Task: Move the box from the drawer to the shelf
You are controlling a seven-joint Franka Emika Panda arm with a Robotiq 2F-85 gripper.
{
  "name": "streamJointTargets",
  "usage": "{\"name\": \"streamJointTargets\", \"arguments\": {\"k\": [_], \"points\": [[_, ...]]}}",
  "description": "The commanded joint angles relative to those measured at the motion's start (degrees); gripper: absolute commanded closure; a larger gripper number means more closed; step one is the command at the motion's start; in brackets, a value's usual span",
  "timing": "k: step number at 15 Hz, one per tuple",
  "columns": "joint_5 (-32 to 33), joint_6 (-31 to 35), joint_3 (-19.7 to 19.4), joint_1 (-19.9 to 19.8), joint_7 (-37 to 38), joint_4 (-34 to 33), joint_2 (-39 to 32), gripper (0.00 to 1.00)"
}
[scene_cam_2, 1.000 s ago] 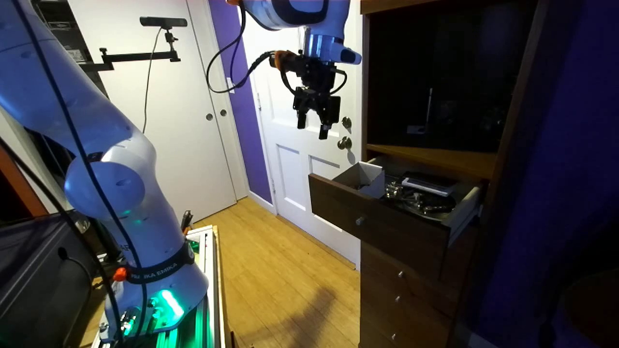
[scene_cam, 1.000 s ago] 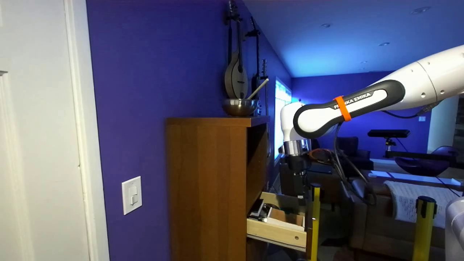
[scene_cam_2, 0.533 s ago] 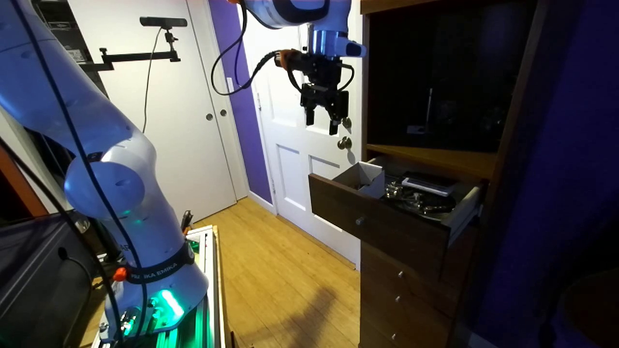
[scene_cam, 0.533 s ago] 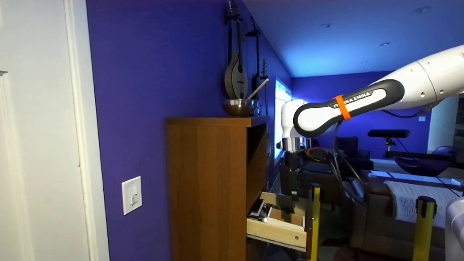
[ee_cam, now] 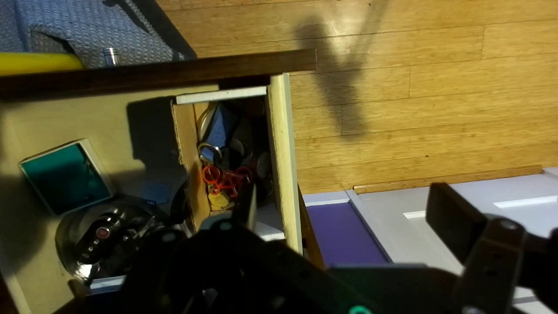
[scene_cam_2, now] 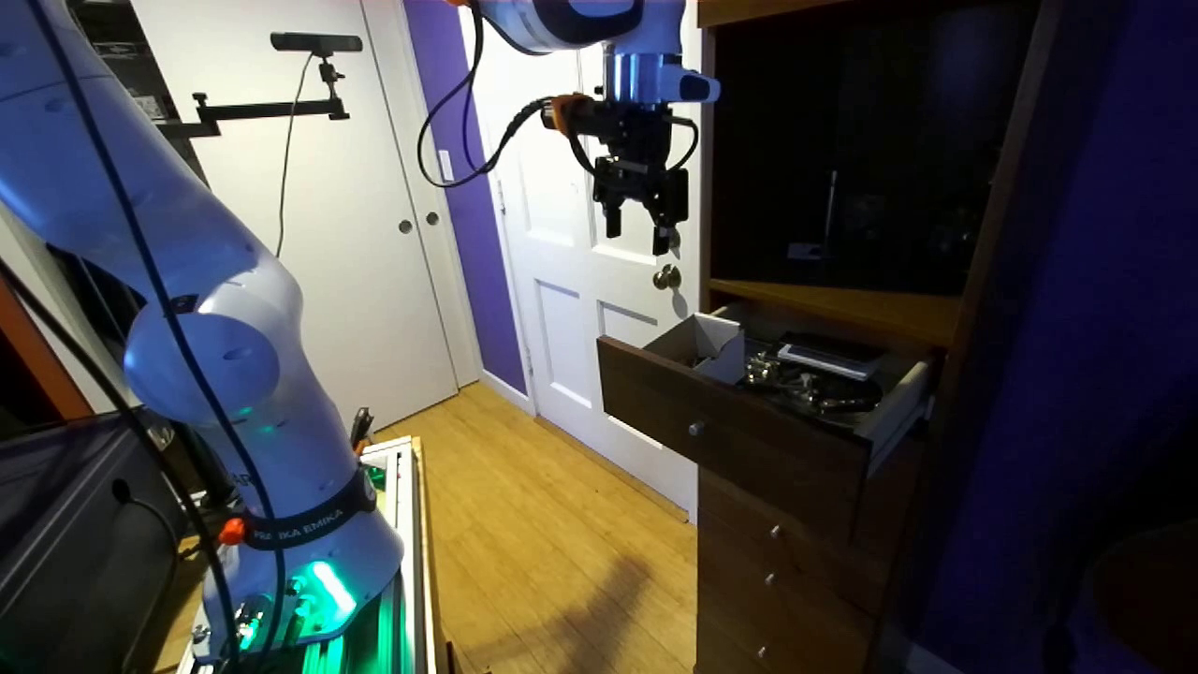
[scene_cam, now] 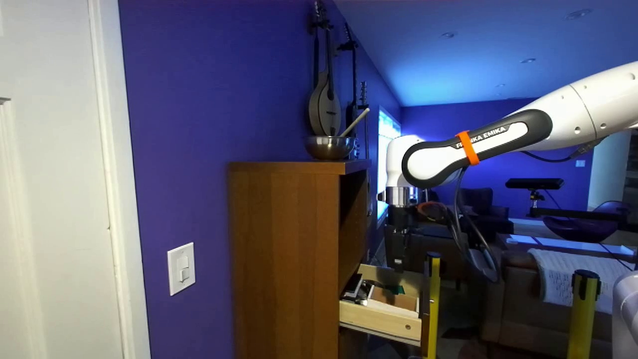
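– how does your pincer (scene_cam_2: 638, 238) stand?
– parted: my two fingers (ee_cam: 453, 213) are well apart. it points down, higher than the drawer (scene_cam_2: 767, 445), and shows against the white door (scene_cam_2: 552, 225) in an exterior view.
– and the box (scene_cam_2: 716, 342)?
– below me, in the drawer. in the wrist view one finger crosses in front of it, yet an exterior view shows us well apart. it is upright and open-topped, near the front panel (ee_cam: 174, 75) and just beside one pale side wall (ee_cam: 285, 152).
– what do you see inside it?
– a red, looped piece (ee_cam: 226, 179), something blue (ee_cam: 221, 126), and darker bits (ee_cam: 261, 163) i cannot name.
– what else shares the drawer?
– a teal-lined tray (ee_cam: 67, 179), turned askew and a little apart from the box, and a dark gadget (ee_cam: 96, 241) with a red button (ee_cam: 103, 232), in or under a clear round piece (ee_cam: 69, 231).
– where is the shelf (scene_cam_2: 828, 298)?
– just above the drawer, a dark recess in the brown cabinet (scene_cam: 284, 249); a thin pale upright thing (scene_cam_2: 830, 211) in there is too dim to name. the drawer is pulled out beneath it.
– and farther off?
– on the cabinet's top, a metal bowl (scene_cam: 329, 148) with a pale stick (scene_cam: 355, 122) leaning out of it.
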State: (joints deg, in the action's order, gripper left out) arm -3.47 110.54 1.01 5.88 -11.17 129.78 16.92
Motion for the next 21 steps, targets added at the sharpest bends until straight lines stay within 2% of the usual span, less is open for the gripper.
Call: {"name": "streamJointTargets", "arguments": {"k": [1,6,7,13,17,21], "points": [[-0.10,-0.13,0.34,-0.37,-0.09,-0.16,-0.10,0.00],[-0.10,-0.13,0.34,-0.37,-0.15,-0.30,-0.22,0.00],[2.09,0.59,0.60,-0.95,0.71,-0.55,-0.95,0.00],[4.64,1.95,-0.49,-2.35,-1.09,0.27,-2.73,0.00],[8.16,5.38,-0.91,-3.57,-2.52,0.93,-4.30,0.00],[8.20,10.56,-1.91,-3.99,-6.27,1.05,-6.95,0.00]]}}
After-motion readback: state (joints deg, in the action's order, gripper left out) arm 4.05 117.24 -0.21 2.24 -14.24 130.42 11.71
